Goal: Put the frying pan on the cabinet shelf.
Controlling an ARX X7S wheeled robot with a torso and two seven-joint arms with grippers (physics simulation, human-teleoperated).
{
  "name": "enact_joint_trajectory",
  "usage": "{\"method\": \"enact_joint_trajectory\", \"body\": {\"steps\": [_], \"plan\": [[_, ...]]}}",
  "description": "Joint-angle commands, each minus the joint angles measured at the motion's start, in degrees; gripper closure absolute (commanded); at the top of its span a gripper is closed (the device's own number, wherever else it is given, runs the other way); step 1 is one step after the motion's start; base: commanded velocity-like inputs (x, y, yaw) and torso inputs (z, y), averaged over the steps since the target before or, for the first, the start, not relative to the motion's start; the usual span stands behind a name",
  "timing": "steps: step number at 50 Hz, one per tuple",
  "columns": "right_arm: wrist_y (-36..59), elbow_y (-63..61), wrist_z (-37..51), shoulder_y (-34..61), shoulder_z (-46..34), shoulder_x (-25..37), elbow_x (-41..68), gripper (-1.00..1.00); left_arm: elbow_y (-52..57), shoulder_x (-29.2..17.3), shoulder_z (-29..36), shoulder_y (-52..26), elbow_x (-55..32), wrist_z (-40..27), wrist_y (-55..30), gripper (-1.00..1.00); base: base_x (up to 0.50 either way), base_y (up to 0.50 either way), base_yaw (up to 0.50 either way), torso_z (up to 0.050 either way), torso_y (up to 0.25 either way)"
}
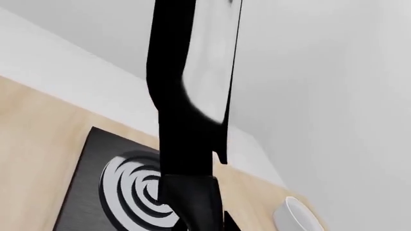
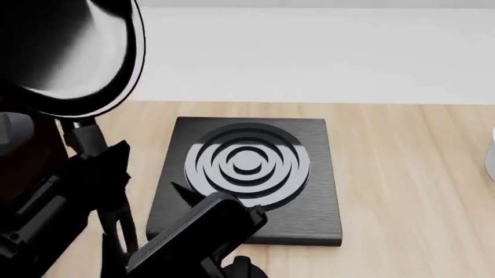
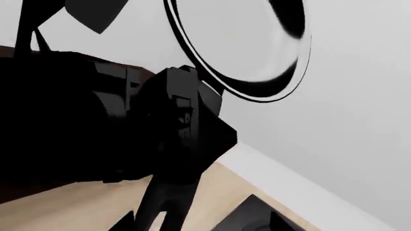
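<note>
Two dark arms crowd the near edge of the head view, and the frying pan (image 2: 73, 55) hangs high above them, lifted clear of the wooden counter (image 2: 402, 174). Its pale grey inside faces outward and its thin light rim stands tilted, close to on edge. From the pan a long black handle drops straight down into the left gripper (image 2: 93, 145), which appears to be clamped on it, though the fingertips themselves are lost in black on black. In the left wrist view the pan (image 1: 205, 62) shows edge-on, a dark strip rising from the gripper with the grey inside beside it.

Below and beyond that gripper lies the square black burner plate (image 2: 247, 174) with its concentric rings, flat on the counter and well apart from the pan. Past the plate from the gripper, a white round bowl (image 1: 292, 214) sits on the wood near the pale back wall (image 2: 325, 52).

Nearest the camera, the right gripper (image 2: 179, 194) reaches over the near corner of the burner plate; whether its jaws are spread or pressed together cannot be told. The right wrist view looks up at the pan (image 3: 244, 43) above the dark bulk of the left arm. The dark brown cabinet shows only in part, at the left edge of the head view behind the left arm.
</note>
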Motion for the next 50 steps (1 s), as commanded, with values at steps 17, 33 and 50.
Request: {"method": "enact_joint_trajectory", "body": {"steps": [17, 33, 50], "plan": [[2.05, -1.67, 0.88, 0.16, 2.97, 0.63, 0.37, -1.0, -16.17, -1.03, -6.67, -12.56, -0.84, 1.99, 6.87, 1.0, 0.0, 0.0, 0.0, 0.001, 0.001], [6.72, -2.15, 3.75, 0.53, 10.08, -2.06, 3.08, -1.0, -17.23, -0.34, -12.68, -11.09, -4.29, 0.99, 11.47, 1.0, 0.0, 0.0, 0.0, 0.001, 0.001], [10.48, -5.74, 5.91, 1.31, 21.07, -3.06, 6.35, -1.0, -16.64, -0.47, -19.09, -6.73, -10.54, 0.41, 14.42, 1.0, 0.0, 0.0, 0.0, 0.001, 0.001]]}}
